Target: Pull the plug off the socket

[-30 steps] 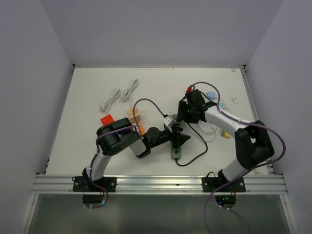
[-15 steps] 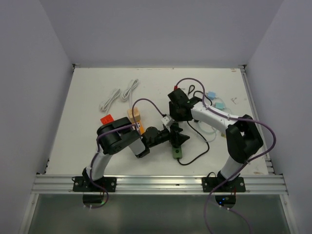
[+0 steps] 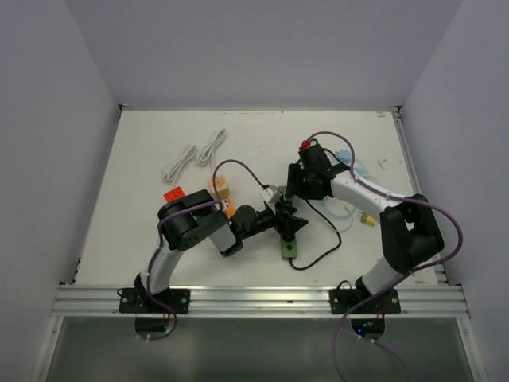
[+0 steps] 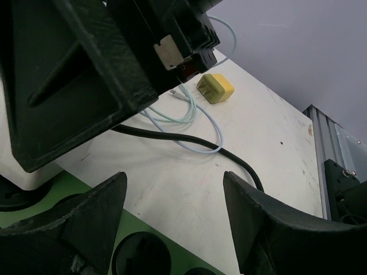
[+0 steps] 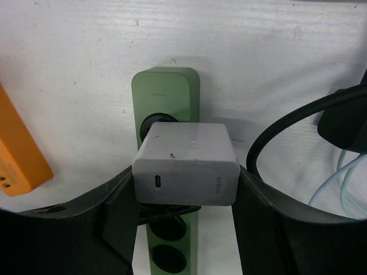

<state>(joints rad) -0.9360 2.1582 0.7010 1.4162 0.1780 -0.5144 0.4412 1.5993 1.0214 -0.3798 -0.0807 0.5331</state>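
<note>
A white charger plug [image 5: 186,172] sits between my right gripper's [image 5: 186,192] fingers, which are shut on its sides. It hangs over the top end of the green socket strip [image 5: 166,86]. One round socket shows just behind it, and I cannot tell whether the prongs are still in. In the top view the plug [image 3: 273,193] is hidden under my right gripper. My left gripper [image 3: 290,224] is open and low over the strip. In the left wrist view its fingers [image 4: 86,223] straddle the strip [image 4: 132,238], with the right gripper's black body close above.
The strip's black cable [image 3: 322,243] loops right of it. An orange block [image 3: 219,189] and a red block [image 3: 173,195] lie to the left, with white cables [image 3: 195,155] behind. A yellow charger [image 4: 215,87] and a pale blue cable [image 4: 189,114] lie to the right.
The right wrist swung left and then back right, still holding the plug, which stayed at about the same spot. The left arm has hardly moved.
</note>
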